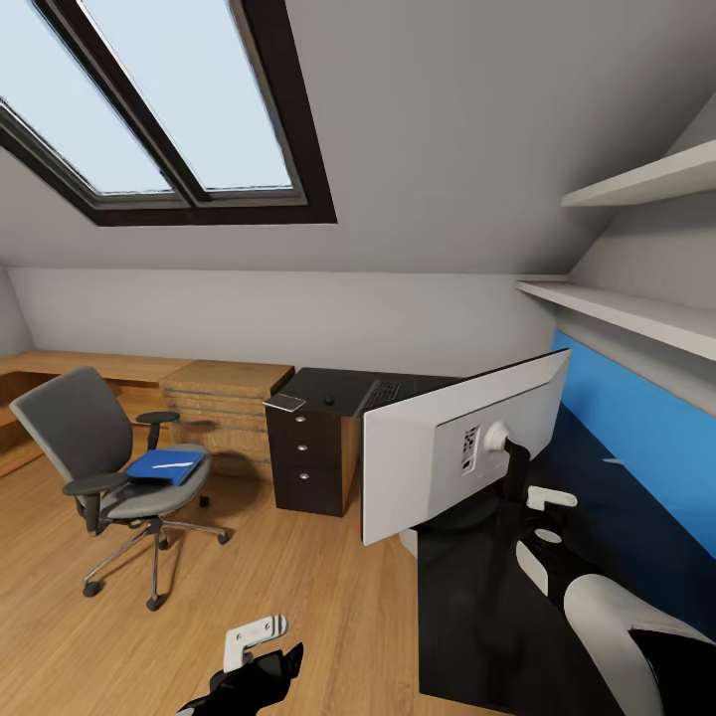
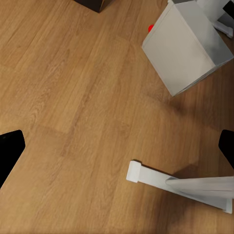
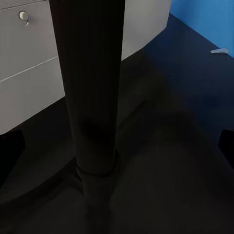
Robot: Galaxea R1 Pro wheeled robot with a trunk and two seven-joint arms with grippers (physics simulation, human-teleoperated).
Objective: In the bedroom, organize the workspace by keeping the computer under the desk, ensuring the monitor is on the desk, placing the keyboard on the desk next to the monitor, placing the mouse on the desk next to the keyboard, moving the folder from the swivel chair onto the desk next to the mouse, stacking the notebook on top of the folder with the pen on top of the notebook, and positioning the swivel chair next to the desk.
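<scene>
1. 1 monitor (image 1: pixel 438 452) on the glossy black desk (image 1: pixel 477 617), seen from behind: wide flat panel, pale grey back, thin black stand (image 3: pixel 90 97) on a dark base.
2. 1 right gripper (image 3: pixel 117 151), jaws apart on either side of that stand, not pressed against it.
3. 1 left gripper (image 2: pixel 117 146) low over the wooden floor (image 2: pixel 73 87), black fingertips (image 2: pixel 9 148) spread wide, nothing between them.
4. 1 computer (image 2: pixel 187 48) on the floor near the left gripper: boxy light grey case, small red light (image 2: pixel 150 28) at 1 edge.
5. 1 swivel chair (image 1: pixel 99 447) well apart from the desk: grey padding, black armrests, chrome star base.
6. 1 bright blue folder (image 1: pixel 164 467) flat on the chair seat, with 1 slender white pen (image 1: pixel 177 463) lying on it.
7. 1 thin grey notebook (image 1: pixel 286 402) at the far corner of the desk, above the dark drawer unit (image 1: pixel 308 462) with 3 drawers.
8. 1 tiny dark mouse (image 1: pixel 328 401) just beside the notebook, then 1 slim dark keyboard (image 1: pixel 383 393) partly hidden behind the monitor.
9. 1 light wooden cabinet (image 1: pixel 224 403) beside the drawer unit.
10. 2 white shelves (image 1: pixel 636 249) on the wall over the desk; 2 skylight panes (image 1: pixel 149 99) overhead.
</scene>
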